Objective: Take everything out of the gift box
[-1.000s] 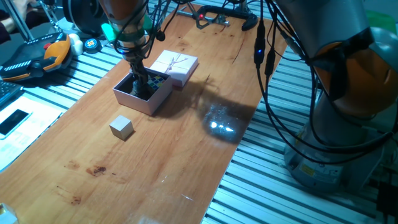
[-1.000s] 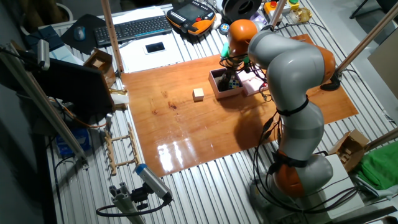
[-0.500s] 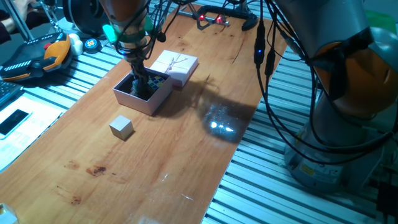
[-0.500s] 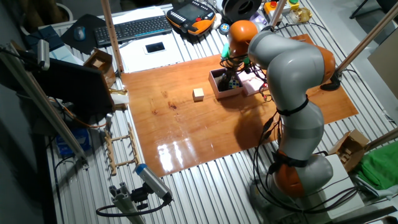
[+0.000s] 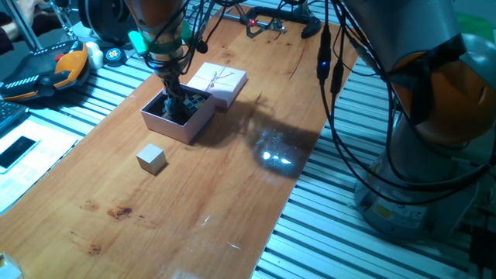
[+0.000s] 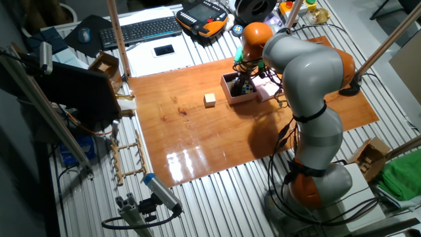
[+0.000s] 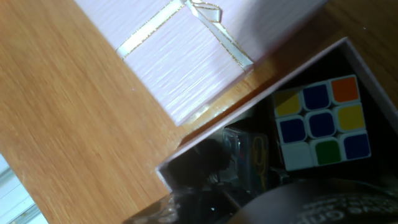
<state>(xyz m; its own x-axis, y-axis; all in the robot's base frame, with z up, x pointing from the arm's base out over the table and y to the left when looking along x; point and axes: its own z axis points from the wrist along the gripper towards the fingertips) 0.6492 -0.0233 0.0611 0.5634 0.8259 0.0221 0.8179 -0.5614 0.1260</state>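
Note:
The pale-pink gift box stands on the wooden table, with its far wall crossing the hand view. My gripper reaches down inside it. The box walls and blurred dark fingers hide whether it holds anything. A multicoloured puzzle cube lies in the box beside the fingers. A small clear flat piece lies by the box corner, close to the fingertips. The beige-grey cube block sits on the table outside the box.
The flat pink lid with a string bow lies against the box's far side. A teach pendant and a phone rest on the slatted bench to the left. Cables hang along the table's right edge.

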